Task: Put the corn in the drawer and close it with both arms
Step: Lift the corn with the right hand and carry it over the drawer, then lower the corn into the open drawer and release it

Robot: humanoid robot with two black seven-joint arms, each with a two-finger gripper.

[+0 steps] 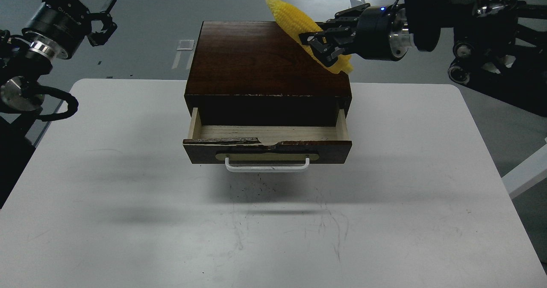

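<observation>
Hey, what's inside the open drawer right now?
The pulled-out part of the drawer shows only bare pale wood. The corn is up in the right gripper. The back part, under the box top, is dark and hidden.

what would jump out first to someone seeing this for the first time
The bright yellow corn, held in the air by the right gripper over the back right corner of the dark wooden box. Next, the drawer pulled open toward the camera, empty, with a chipped front edge. The left gripper hangs open at upper left.
</observation>
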